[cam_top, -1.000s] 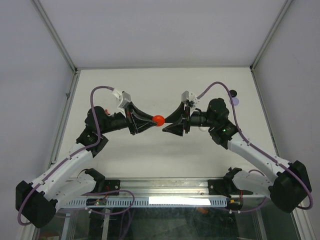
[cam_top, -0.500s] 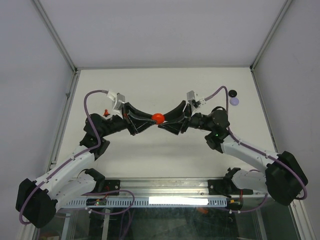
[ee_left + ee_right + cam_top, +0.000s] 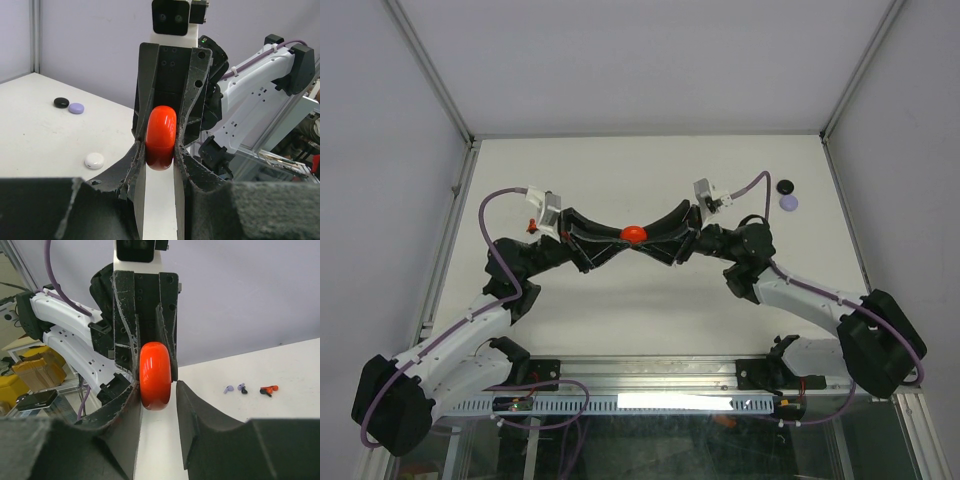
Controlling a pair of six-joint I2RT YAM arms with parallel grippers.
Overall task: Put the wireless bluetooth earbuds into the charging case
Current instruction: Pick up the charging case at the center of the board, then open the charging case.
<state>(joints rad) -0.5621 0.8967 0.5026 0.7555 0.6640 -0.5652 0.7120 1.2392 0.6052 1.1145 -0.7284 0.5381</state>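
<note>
We held the red case (image 3: 634,233) at the centre of the top view, above the table (image 3: 650,300). Our left gripper (image 3: 623,237) and right gripper (image 3: 646,238) both had fingers narrowed onto it. Earbuds (image 3: 242,388) lay at right in the right wrist view, and black (image 3: 785,187) and lavender (image 3: 789,203) cases lay at upper right.

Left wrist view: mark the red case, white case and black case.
Red case (image 3: 161,134), left wrist view, on the middle of its glossy rim between the fingers.
White case (image 3: 94,160), left wrist view, on its top face.
Black case (image 3: 61,102), left wrist view, on its top face.
</note>
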